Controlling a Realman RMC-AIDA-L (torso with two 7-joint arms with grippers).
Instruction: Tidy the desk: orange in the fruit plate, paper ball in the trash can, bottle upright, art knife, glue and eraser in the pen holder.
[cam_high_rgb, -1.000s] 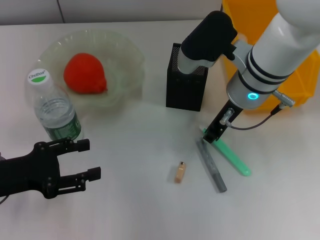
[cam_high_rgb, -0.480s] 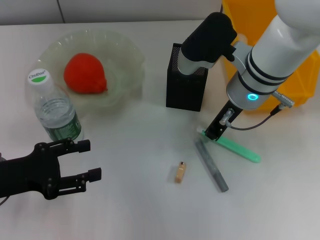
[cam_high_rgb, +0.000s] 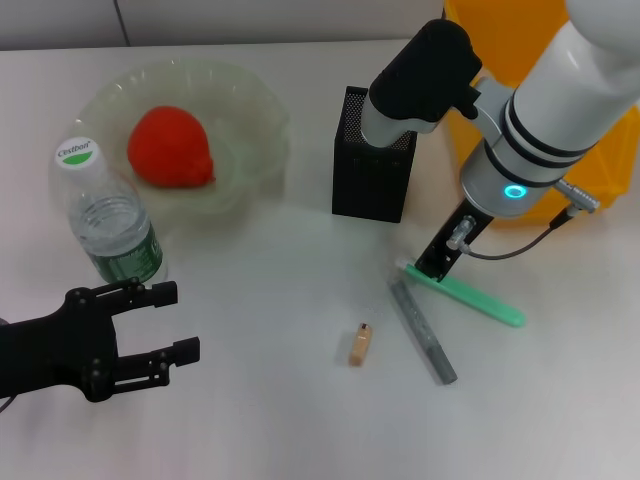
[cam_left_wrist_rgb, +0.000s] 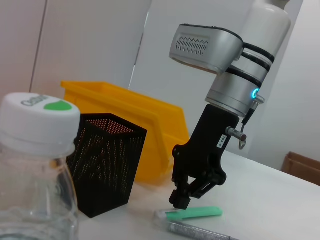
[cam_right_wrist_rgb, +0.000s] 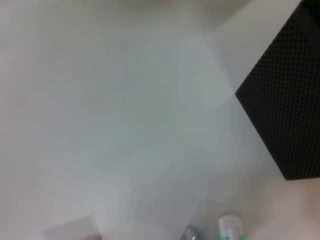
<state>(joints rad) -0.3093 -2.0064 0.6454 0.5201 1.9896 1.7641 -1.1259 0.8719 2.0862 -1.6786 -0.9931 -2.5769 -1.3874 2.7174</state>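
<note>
The orange (cam_high_rgb: 170, 147) lies in the fruit plate (cam_high_rgb: 255, 110) at the back left. In front of the plate the bottle (cam_high_rgb: 108, 222) stands upright, its cap (cam_left_wrist_rgb: 37, 120) close in the left wrist view. The pen holder (cam_high_rgb: 373, 155) stands mid-table with the trash can (cam_high_rgb: 475, 45) behind it to the right. My right gripper (cam_high_rgb: 433, 264) is shut on the far end of the green art knife (cam_high_rgb: 470, 296), which lies low on the table. Beside it lie the grey glue (cam_high_rgb: 422, 331) and the eraser (cam_high_rgb: 361, 345). My left gripper (cam_high_rgb: 168, 321) hovers open at the front left. The paper ball is out of view.
The right arm's white body and black elbow hang over the pen holder's rim and the trash can's front wall. Bare white table lies between the bottle and the eraser. The left wrist view shows the right gripper (cam_left_wrist_rgb: 180, 200) at the art knife (cam_left_wrist_rgb: 192, 213).
The art knife's free end has swung toward the back right while its other end stayed at my right gripper. The right arm shifted slightly right. My left gripper barely moved.
</note>
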